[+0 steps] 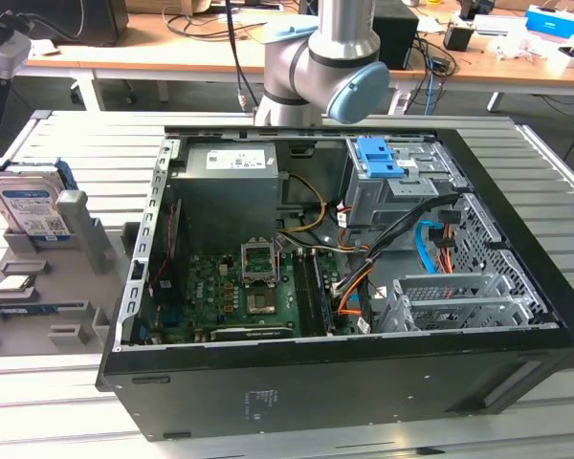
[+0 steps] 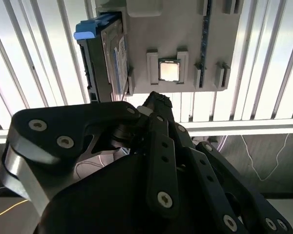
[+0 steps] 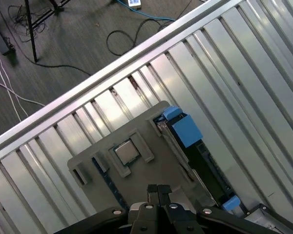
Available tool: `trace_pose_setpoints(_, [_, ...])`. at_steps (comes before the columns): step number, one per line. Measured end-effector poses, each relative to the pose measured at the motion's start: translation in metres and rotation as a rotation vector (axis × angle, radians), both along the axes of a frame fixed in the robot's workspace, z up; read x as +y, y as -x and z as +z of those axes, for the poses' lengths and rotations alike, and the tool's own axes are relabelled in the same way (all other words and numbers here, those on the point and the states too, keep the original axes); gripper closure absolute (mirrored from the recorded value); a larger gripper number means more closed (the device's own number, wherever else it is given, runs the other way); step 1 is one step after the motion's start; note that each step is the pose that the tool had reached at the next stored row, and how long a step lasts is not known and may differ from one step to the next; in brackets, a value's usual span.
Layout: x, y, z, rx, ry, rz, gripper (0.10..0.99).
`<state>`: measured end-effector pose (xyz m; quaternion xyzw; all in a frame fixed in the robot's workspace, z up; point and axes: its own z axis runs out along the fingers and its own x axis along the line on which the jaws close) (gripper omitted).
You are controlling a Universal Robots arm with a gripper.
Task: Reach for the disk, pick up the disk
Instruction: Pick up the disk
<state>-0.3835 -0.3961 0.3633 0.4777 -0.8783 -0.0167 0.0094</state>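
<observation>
One disk (image 1: 31,206) to lift, standing on edge in a slot of the grey holder (image 1: 86,239) on the bench (image 1: 96,134), at the exterior view's left and right beside the open computer case (image 1: 517,316). Looks stiff, dense for its size and shock-shy (metal shell, smooth label face), so probably best pinched across the two flat faces near the upper edge, or along the blue rail frame, and never knocked. Jaws pressed together at the tips in both wrist views, gripping nothing, pointed toward the holder and apart from the disk. Beside the disk, seated in a square pocket of the same holder, a small processor chip (image 2: 169,69). Inside the case: motherboard (image 1: 253,287), power supply (image 1: 230,186), cable bundles (image 1: 364,258), a bare blue bracket (image 1: 380,158) up in the drive bay.
</observation>
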Motion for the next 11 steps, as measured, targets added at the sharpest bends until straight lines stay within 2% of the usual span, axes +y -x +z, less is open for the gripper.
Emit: trace_pose_setpoints(11, [0.0,0.0,0.0,-0.0001,0.0,0.092,0.98])
